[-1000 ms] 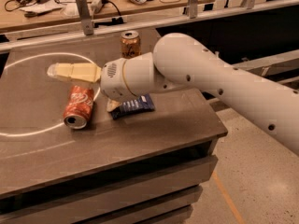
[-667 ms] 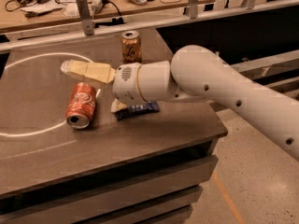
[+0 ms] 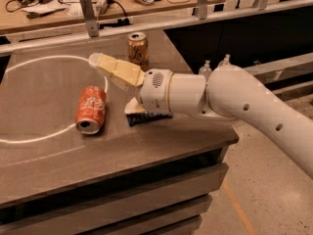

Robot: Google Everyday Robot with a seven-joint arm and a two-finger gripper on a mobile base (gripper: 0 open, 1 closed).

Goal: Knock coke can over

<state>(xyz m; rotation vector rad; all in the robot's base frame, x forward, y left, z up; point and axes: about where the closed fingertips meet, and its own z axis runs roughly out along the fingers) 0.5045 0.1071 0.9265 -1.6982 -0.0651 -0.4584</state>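
Note:
The coke can [image 3: 90,110], red-orange with white lettering, lies on its side on the grey table [image 3: 44,151], its open silver top facing the front edge. It rests across the right edge of a white circle marked on the tabletop. My gripper [image 3: 99,60] hangs above the table, up and to the right of the can and apart from it, pointing left. It holds nothing that I can see. The white arm [image 3: 230,94] reaches in from the right.
A gold-brown can [image 3: 138,50] stands upright at the back of the table, just behind the gripper. A blue snack bag [image 3: 146,116] lies under the wrist. A rail and a cluttered workbench [image 3: 58,6] run behind the table. The table's right edge drops to the floor.
The gripper has lifted and drawn back to the right, away from the coke can. The can is still lying on its side, a little further to the right.

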